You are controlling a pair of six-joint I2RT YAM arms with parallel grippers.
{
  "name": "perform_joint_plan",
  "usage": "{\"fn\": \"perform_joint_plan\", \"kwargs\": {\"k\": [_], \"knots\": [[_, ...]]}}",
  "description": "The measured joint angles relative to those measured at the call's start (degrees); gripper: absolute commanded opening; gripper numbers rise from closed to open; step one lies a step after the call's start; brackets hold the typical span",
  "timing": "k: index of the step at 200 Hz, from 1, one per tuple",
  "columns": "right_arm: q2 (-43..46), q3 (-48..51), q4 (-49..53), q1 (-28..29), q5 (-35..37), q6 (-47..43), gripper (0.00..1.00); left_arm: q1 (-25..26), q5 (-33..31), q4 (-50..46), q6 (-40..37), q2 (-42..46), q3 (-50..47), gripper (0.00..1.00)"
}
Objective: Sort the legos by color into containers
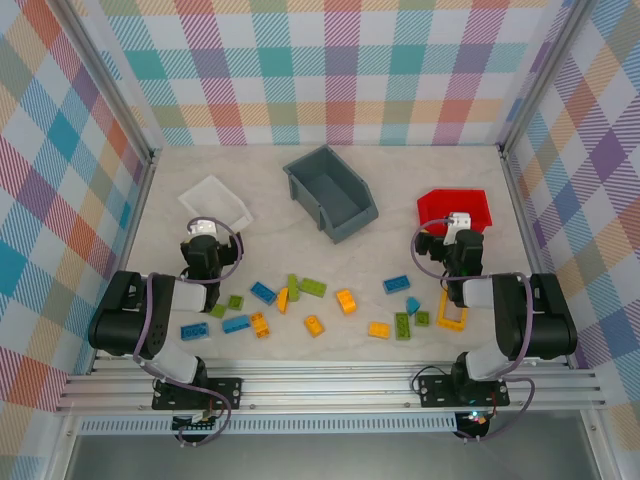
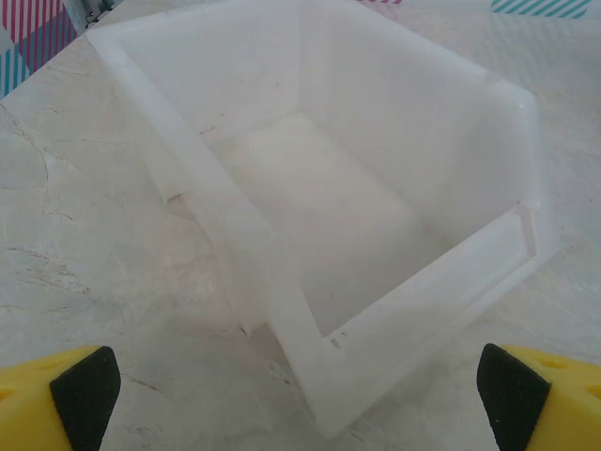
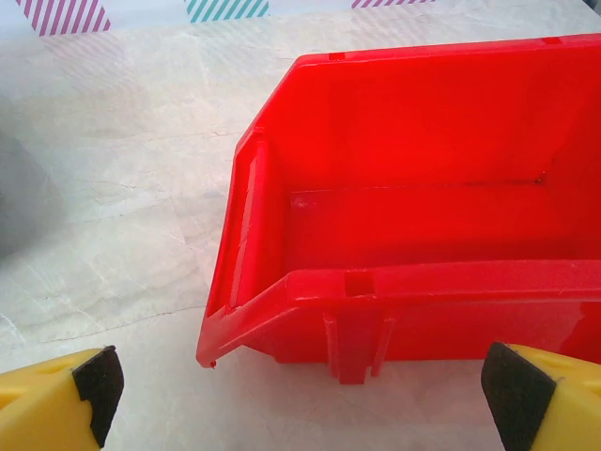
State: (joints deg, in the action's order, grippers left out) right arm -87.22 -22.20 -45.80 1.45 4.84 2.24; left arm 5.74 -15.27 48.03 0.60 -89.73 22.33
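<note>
Several legos lie loose on the near half of the table: a blue one [image 1: 263, 292], a green one [image 1: 312, 288], a yellow-orange one [image 1: 346, 300] and a hollow yellow frame [image 1: 452, 312] among them. The white tray [image 1: 215, 203] [image 2: 235, 216] stands at the back left and is empty inside. The grey bin [image 1: 330, 192] stands at the back middle. The red bin [image 1: 455, 208] [image 3: 423, 282] stands at the back right, also empty. My left gripper [image 1: 204, 232] [image 2: 300, 393] hangs open just short of the white tray's near corner. My right gripper [image 1: 459, 228] [image 3: 304, 387] is open in front of the red bin's near wall. Neither holds anything.
Metal posts and checkered walls close off the table on the left, back and right. The arm bases sit on a rail along the near edge. Bare marble-patterned table [image 1: 270, 240] lies between the bins and the row of bricks.
</note>
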Motion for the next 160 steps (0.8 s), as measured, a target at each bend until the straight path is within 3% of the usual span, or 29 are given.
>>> {"fn": "perform_joint_plan", "kwargs": {"k": [144,160], "knots": [[0.00,0.00,0.00,0.00,0.04,-0.02,1.00,0.00,-0.04,-0.04,0.00,0.15,0.00,1.00],[1.86,-0.92,4.46,0.59,1.14,-0.20,1.00,0.39,-1.49,-7.23,0.46,4.74,0.52,1.00]]}}
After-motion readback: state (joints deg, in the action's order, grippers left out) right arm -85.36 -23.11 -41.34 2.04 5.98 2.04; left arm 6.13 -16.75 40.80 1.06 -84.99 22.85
